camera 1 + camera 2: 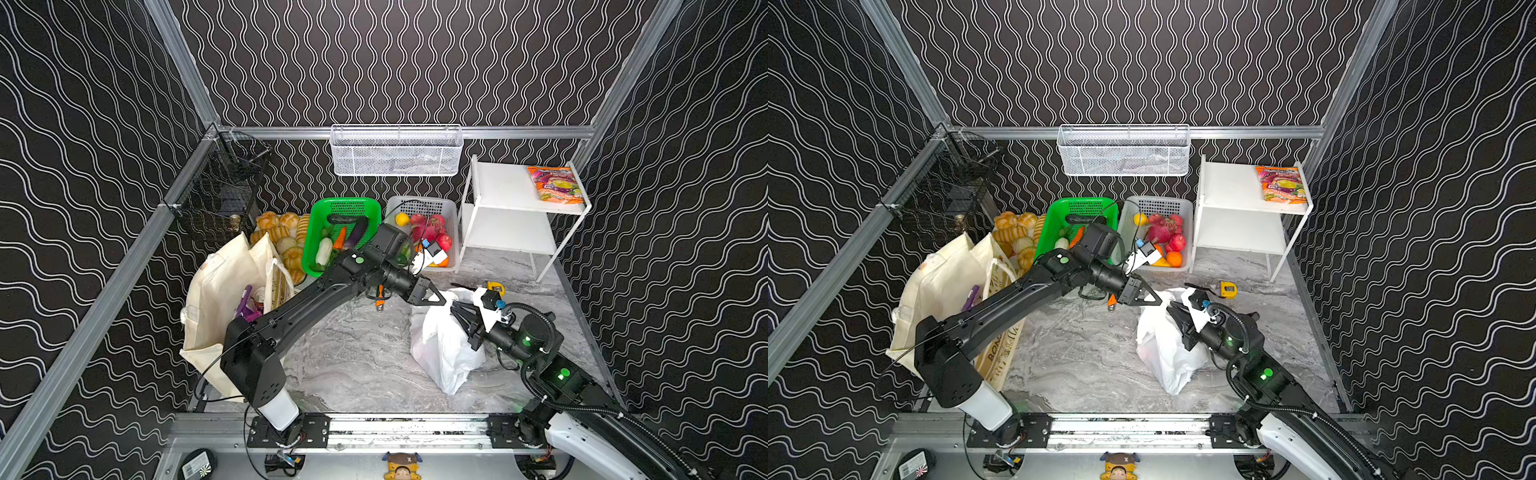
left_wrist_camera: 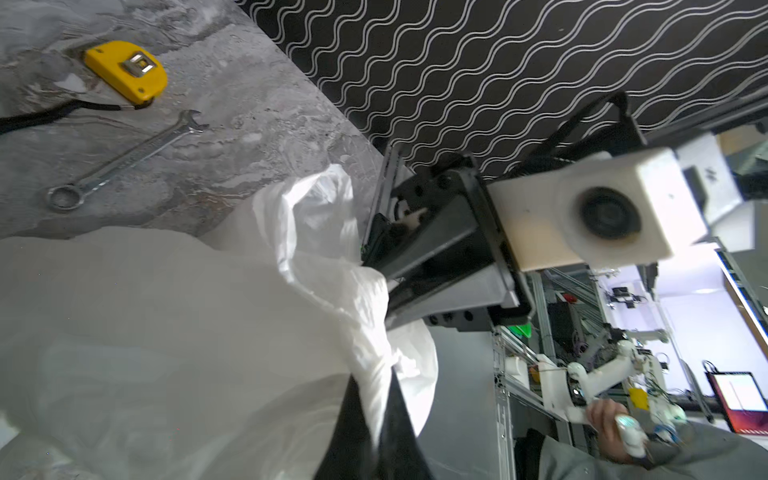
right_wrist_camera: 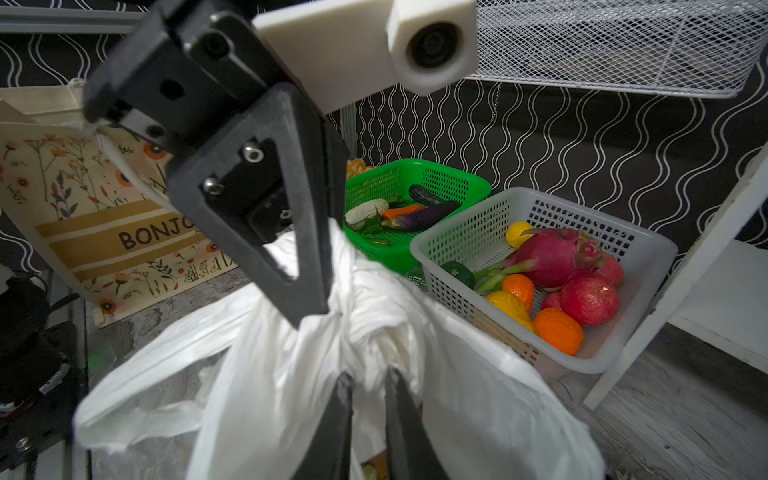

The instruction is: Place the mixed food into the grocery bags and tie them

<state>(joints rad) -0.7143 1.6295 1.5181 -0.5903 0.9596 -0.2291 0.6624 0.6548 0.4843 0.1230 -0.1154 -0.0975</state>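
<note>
The white plastic bag (image 1: 440,353) (image 1: 1163,353) stands right of centre on the marble floor, its top gathered. My left gripper (image 1: 442,297) (image 2: 374,382) reaches across and is shut on a twisted handle of this bag (image 2: 332,291). My right gripper (image 1: 455,309) (image 3: 369,378) faces it at the bag's top, its fingers slightly apart, with bunched plastic (image 3: 374,324) just beyond the tips. The cream canvas tote (image 1: 220,291) (image 3: 104,216) stands at the left. A purple packet (image 1: 245,305) and a red can (image 1: 259,295) show in its mouth. The plastic bag's contents are mostly hidden.
At the back stand a green basket (image 1: 347,203) of vegetables, a white basket (image 1: 419,201) of fruit and a pile of bread (image 1: 278,232). A white shelf (image 1: 507,187) at the right carries a snack packet (image 1: 555,185). A yellow tape measure (image 2: 124,68) and a wrench (image 2: 120,162) lie behind the bag.
</note>
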